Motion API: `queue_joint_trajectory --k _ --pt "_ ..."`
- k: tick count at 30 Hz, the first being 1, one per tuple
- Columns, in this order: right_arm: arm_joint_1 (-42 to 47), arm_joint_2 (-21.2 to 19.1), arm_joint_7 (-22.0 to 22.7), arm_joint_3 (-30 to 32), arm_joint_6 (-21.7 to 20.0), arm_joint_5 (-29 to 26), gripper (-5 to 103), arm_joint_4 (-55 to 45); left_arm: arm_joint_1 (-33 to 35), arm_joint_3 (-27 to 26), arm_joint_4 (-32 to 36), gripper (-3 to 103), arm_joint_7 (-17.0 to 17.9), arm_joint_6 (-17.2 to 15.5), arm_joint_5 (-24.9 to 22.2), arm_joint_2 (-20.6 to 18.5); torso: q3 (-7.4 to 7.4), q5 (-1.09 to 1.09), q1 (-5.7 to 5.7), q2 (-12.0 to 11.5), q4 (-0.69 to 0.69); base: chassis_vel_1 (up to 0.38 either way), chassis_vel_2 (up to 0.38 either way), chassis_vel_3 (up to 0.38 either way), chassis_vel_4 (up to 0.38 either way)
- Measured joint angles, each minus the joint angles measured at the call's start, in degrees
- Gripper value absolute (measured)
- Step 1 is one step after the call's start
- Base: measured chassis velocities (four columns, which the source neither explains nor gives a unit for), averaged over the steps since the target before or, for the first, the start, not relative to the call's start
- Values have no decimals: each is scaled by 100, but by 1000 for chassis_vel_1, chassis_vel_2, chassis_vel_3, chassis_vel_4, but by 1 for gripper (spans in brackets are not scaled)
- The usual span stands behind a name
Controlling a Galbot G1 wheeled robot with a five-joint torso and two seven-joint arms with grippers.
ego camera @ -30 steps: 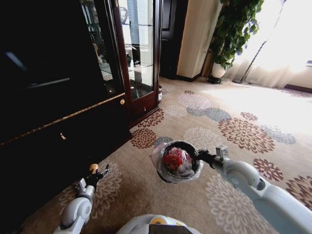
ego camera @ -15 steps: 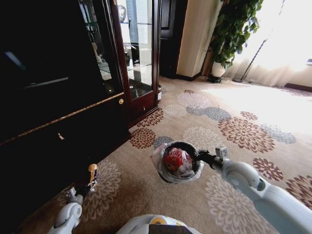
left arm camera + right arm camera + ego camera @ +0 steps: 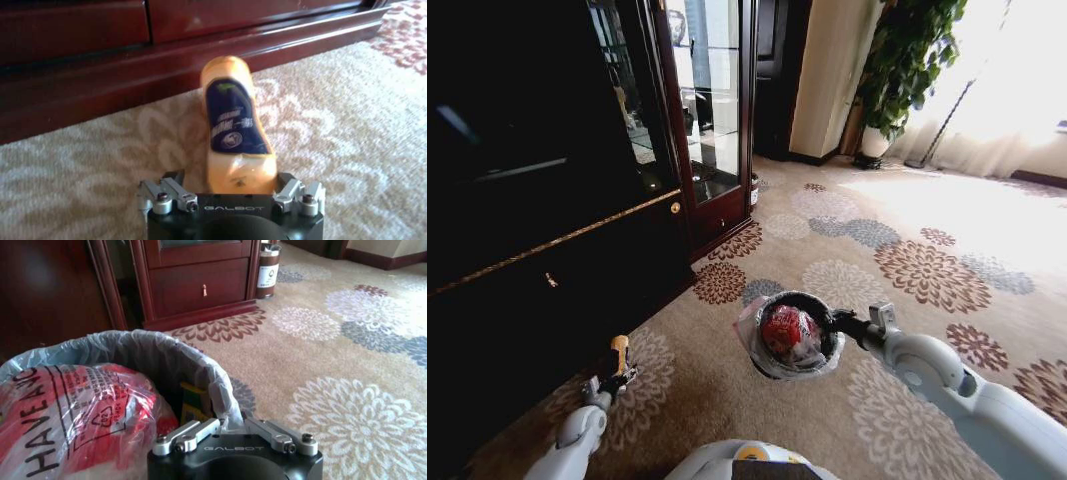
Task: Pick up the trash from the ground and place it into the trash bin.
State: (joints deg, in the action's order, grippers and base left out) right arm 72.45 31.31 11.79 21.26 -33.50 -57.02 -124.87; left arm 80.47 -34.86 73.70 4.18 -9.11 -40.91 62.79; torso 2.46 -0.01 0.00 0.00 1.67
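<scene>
Left gripper point(image 3: 230, 192) closing on orange bottle point(image 3: 235, 131), cabinet base point(image 3: 167, 60) near

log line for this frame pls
left gripper: closing on orange bottle, near cabinet | right gripper: holds trash bin rim | red-and-white bag inside

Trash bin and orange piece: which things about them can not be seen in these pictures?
- Trash bin contents: in the head and right wrist views the red-and-white plastic bag covers whatever lies under it.
- Bin base: cut off in the right wrist view behind the right gripper.
- Orange piece: its lower end sits hidden inside the left gripper; label print blurred.
</scene>
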Motion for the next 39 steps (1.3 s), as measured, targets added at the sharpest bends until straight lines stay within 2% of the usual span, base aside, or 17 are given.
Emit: queue_joint_trajectory --k 4,5,7,8,11,12,14,16,22,26,28,30,32,33,35,36,39 --pt "61 -69 -44 125 14 -17 1 -4 -64 -10 -367 72 -3 124 10 -21 0 2 0 0 2 0 0 0 0" --pt "61 -69 -44 125 14 -17 1 -4 -64 -10 -367 72 -3 124 10 -21 0 2 0 0 2 0 0 0 0" --pt "61 -81 -45 111 23 -23 1 -27 -76 -14 -451 61 -7 215 24 -38 0 4 0 1 2 0 0 0 0" --pt "61 -81 -45 111 23 -23 1 -27 -76 -14 -451 61 -7 215 24 -38 0 4 0 1 2 0 0 0 0" --pt "43 -82 -44 34 23 -19 1 -51 -52 -25 -441 44 -10 284 69 -44 0 4 0 1 3 0 0 0 0" --pt "43 -82 -44 34 23 -19 1 -51 -52 -25 -441 44 -10 284 69 -44 0 4 0 1 3 0 0 0 0" --pt "37 -82 -44 9 25 -16 1 -90 -36 -29 -420 35 -25 325 127 -44 0 1 0 1 5 0 0 0 0" --pt "40 -80 -43 9 27 -14 1 -102 -34 -28 -412 31 -30 334 139 -41 0 1 0 1 5 0 0 0 0" --pt "230 -8 -55 205 44 33 1 -184 86 -23 -192 12 -63 387 303 35 0 0 0 1 1 0 0 0 0" --pt "276 15 -82 260 63 45 1 -204 172 -25 -39 8 -63 385 397 91 0 1 0 1 0 0 0 0 0" --pt "277 24 -119 277 99 55 1 -205 346 -40 291 -2 -120 255 496 182 0 1 0 0 3 0 0 0 0" --pt "270 25 -127 274 112 55 1 -205 417 -46 429 -2 -177 201 514 214 0 1 0 1 2 0 0 0 0" --pt "199 25 -138 214 148 60 1 -199 611 -56 854 7 -195 125 619 350 0 3 0 1 2 0 0 0 0" --pt "199 25 -138 214 148 60 1 -199 611 -56 854 7 -195 125 619 350 0 3 0 1 2 0 0 0 0" --pt "114 26 -141 146 183 59 1 -170 806 -38 1284 18 -20 -57 628 476 0 1 0 1 2 0 0 0 0" --pt "114 26 -141 146 183 59 1 -170 806 -38 1284 18 -20 -57 628 476 0 1 0 1 2 0 0 0 0" --pt "84 26 -149 133 193 60 1 -145 967 -41 1633 28 273 -283 501 529 0 2 0 1 3 0 0 0 0"
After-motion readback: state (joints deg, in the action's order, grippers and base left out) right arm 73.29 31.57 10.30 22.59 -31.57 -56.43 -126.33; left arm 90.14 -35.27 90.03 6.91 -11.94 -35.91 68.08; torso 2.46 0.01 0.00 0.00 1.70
